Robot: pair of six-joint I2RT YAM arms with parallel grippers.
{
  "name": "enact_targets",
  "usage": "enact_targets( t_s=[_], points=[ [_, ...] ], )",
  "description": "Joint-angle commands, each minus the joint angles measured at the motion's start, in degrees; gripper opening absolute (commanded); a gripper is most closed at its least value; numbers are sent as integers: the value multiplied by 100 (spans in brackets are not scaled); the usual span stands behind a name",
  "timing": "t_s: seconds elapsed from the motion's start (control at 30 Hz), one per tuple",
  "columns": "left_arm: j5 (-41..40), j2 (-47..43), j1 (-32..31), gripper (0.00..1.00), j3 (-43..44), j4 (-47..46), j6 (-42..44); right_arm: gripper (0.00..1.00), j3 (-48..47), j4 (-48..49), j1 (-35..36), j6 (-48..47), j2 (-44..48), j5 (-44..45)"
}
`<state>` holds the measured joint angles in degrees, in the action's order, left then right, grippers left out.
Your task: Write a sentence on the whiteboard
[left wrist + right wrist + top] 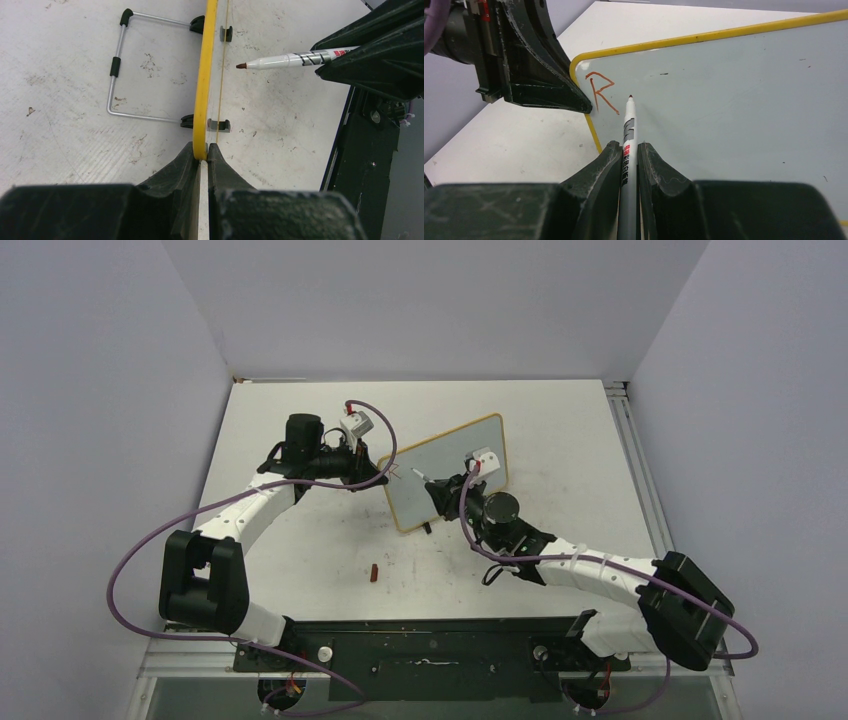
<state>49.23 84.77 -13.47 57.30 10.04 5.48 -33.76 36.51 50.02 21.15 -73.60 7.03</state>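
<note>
The whiteboard (pixel 445 475) stands tilted on its wire stand, white face with a yellow frame (pixel 704 37). My left gripper (pixel 378 476) is shut on the board's left edge; in the left wrist view (pixel 204 150) the frame runs edge-on between its fingers. My right gripper (pixel 440 490) is shut on a white marker (pixel 628 130). The marker's red-brown tip (pixel 630 96) sits at the board face, just right of a single written letter "R" (pixel 600 90) in the top left corner. The marker also shows in the left wrist view (pixel 295 60).
A small red-brown marker cap (pixel 373 572) lies on the table in front of the board. The wire stand (pixel 120 75) reaches out behind the board. A black rail (pixel 430 640) runs along the near table edge by the arm bases.
</note>
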Motion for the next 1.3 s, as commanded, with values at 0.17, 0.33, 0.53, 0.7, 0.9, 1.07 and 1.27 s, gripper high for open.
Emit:
enact_targets(
  t_s=[0.17, 0.33, 0.53, 0.7, 0.9, 1.07, 1.27],
  points=[
    [-142, 4, -79, 0, 194, 257, 305, 5, -391, 279, -111, -139, -162, -292],
    [-152, 39, -87, 0, 213, 276, 313, 5, -472, 348, -110, -146, -278, -366],
    [-165, 48, -91, 0, 216, 287, 323, 5, -509, 374, -107, -147, -396, -395],
    [-160, 57, -85, 0, 232, 299, 329, 5, -535, 366, -111, -133, -496, -404],
    [-179, 57, -87, 0, 235, 313, 340, 5, -579, 332, -107, -130, -615, -422],
    [-177, 57, -85, 0, 231, 314, 346, 5, -541, 346, -113, -107, -592, -279],
    [-180, 53, -86, 0, 234, 320, 348, 5, -470, 437, -101, -103, -405, -14]
  ],
)
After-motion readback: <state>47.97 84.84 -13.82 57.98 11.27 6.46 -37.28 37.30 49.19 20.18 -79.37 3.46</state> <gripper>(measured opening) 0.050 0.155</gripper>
